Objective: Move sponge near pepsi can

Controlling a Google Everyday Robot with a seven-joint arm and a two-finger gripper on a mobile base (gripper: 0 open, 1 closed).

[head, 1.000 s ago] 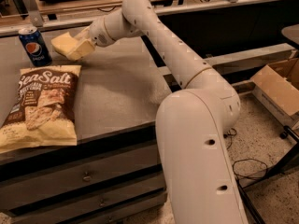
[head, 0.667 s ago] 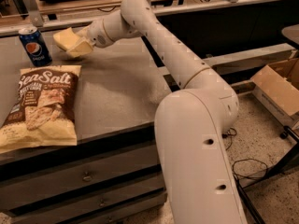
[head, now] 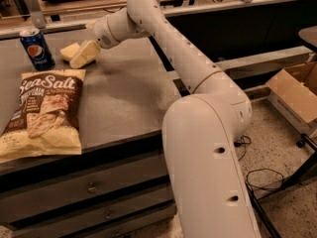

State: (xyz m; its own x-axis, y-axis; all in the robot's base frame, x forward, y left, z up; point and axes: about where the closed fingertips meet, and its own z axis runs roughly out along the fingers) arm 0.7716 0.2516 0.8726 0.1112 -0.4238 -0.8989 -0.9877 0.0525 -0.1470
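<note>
First, the Sea Salt chip bag (head: 44,113) lies flat at the front left of the dark table (head: 129,98). Behind it, toward 12 o'clock, the sponge (head: 69,50) sits low at the table surface, touching the gripper (head: 83,56) on its 9 o'clock side. Whether the gripper grasps it or has let go, I cannot tell. The pepsi can (head: 37,48) stands upright near the sponge, at its 9 o'clock.

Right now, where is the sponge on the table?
In the camera view the sponge is at the far left of the table, between the pepsi can and the gripper, beyond the chip bag.
</note>
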